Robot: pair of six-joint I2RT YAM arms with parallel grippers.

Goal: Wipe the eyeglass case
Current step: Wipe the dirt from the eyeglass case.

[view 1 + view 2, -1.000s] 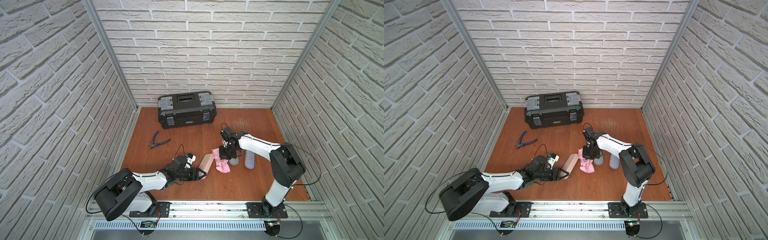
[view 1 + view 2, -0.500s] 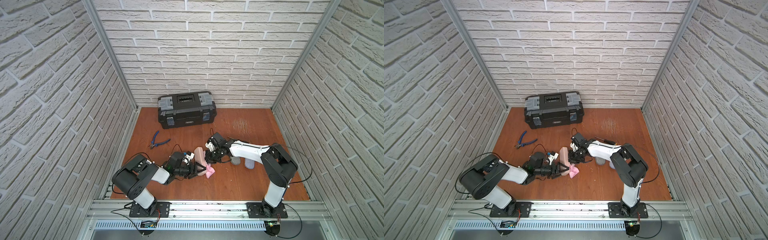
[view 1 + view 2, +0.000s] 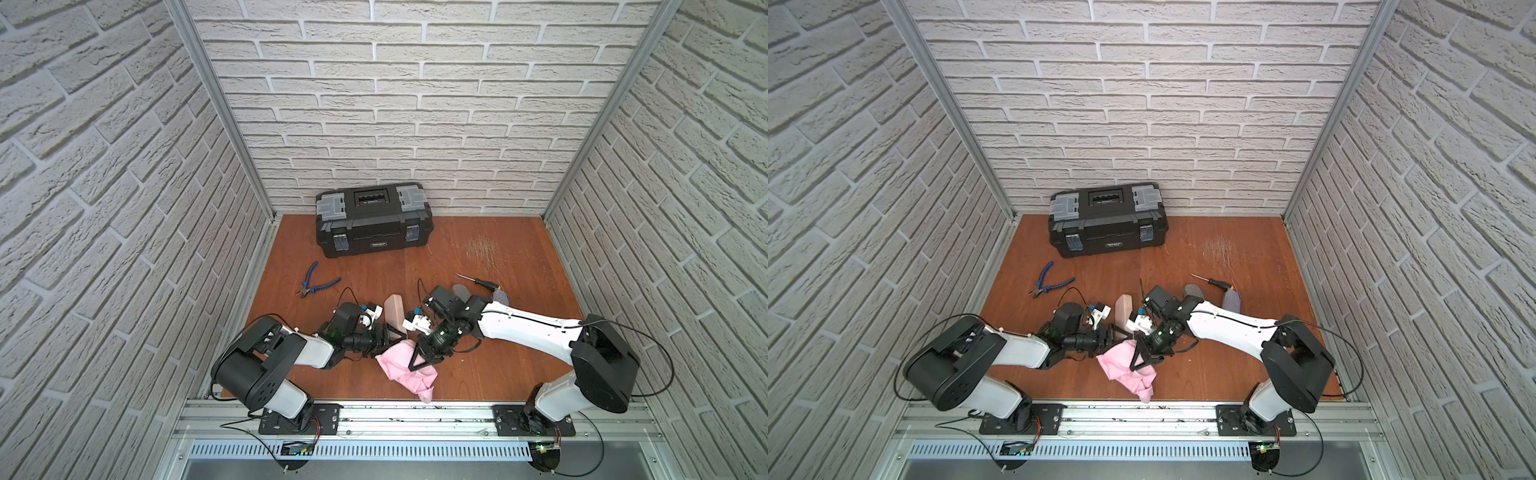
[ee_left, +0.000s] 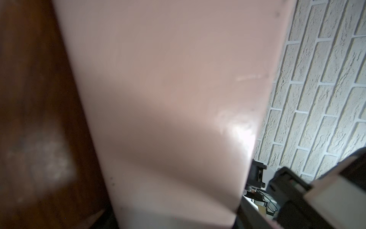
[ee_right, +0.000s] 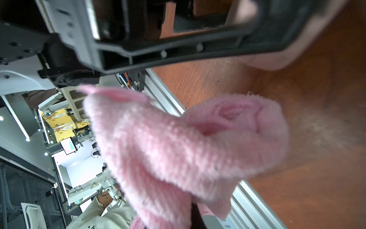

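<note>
Top views both showed the pale pink case (image 3: pixel 395 311) held roughly upright near the middle of the brown surface (image 3: pixel 498 374). Its lower end was gripped in the left pincer (image 3: pixel 390 336), which reached in low from the left. Just right of it, the right pincer (image 3: pixel 420 362) was clamped on a pink cloth (image 3: pixel 401 372). The cloth hung from it on the near side of the case, close against the left pincer. Whether cloth and case touched, I could not tell. In the left wrist view the case filled most of the frame, blurred. A black toolbox (image 3: pixel 374 220) sat by the far wall. Blue pliers (image 3: pixel 318 284) lay left of centre, and a screwdriver (image 3: pixel 478 281) lay to the right, beyond the right arm.
</note>
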